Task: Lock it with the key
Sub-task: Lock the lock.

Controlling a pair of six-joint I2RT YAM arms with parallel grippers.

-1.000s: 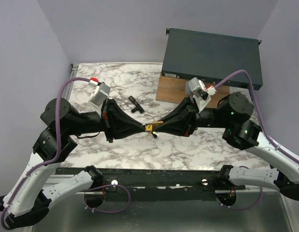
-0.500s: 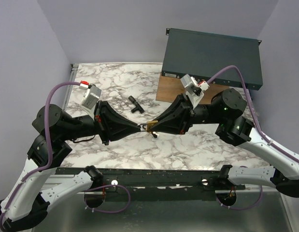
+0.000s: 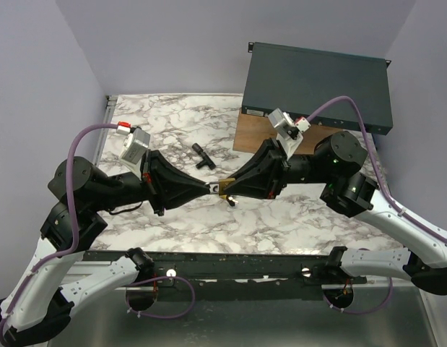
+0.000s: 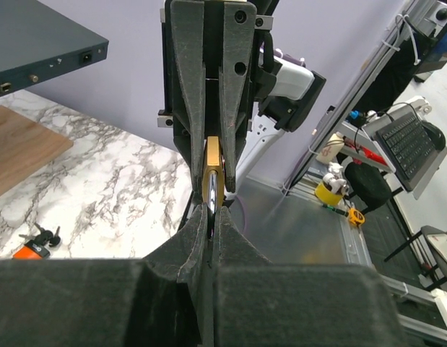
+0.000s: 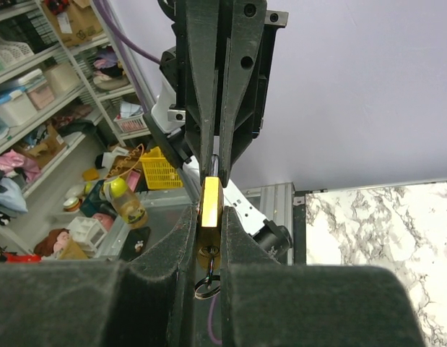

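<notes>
A brass padlock [image 3: 223,188] hangs above the marble table [image 3: 281,224] between my two grippers. My right gripper [image 3: 229,189] is shut on the padlock body [image 5: 211,206]. A key [image 5: 210,254] sits in its keyhole, with a ring [image 5: 206,283] hanging below. My left gripper [image 3: 211,187] is shut on the silver shackle [image 4: 209,191] at the padlock's other end. In the left wrist view the brass body [image 4: 214,170] shows past my left gripper [image 4: 211,215], with the right fingers [image 4: 236,79] behind it. In the right wrist view the left fingers [image 5: 201,79] stand beyond my right gripper [image 5: 211,220].
A black T-shaped part [image 3: 202,155] lies on the table behind the grippers. A dark metal box [image 3: 317,79] stands at the back right on a wooden board [image 3: 255,134]. A small key bundle with an orange tag [image 4: 35,242] lies on the marble.
Both grippers and the padlock have shifted slightly left. The left arm's elbow pulled back to the left, and the right arm reached further in.
</notes>
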